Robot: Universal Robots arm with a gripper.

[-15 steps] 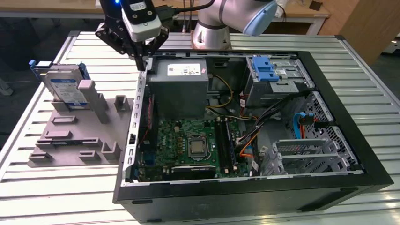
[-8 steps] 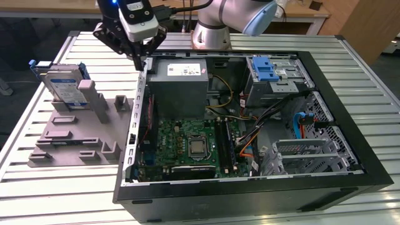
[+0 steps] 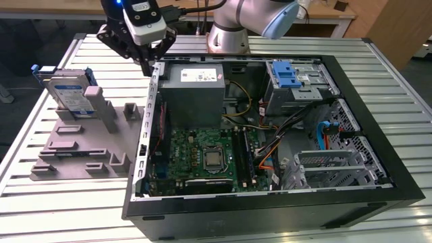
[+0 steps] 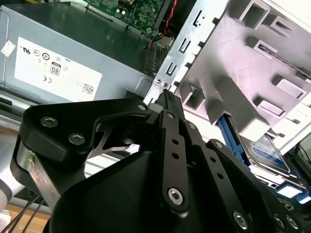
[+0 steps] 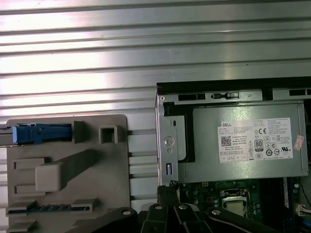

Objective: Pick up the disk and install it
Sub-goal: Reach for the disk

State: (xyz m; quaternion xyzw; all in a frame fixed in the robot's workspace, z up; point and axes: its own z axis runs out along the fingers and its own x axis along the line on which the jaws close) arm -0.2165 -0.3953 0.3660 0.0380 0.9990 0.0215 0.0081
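I have the pincer hanging at the rear corner of the open computer case, right at the top edge of its metal side wall; I cannot tell whether the tips touch that wall. Its fingers are drawn together until the tips meet, with nothing held between them. The grey power supply box sits just beside and below the pincer, inside the case. The disk is well apart from the pincer, lower and on the side away from the case. It stands on edge in a slot of the grey holder block on the slatted tabletop. In the first wrist view its blue carrier shows edge-on.
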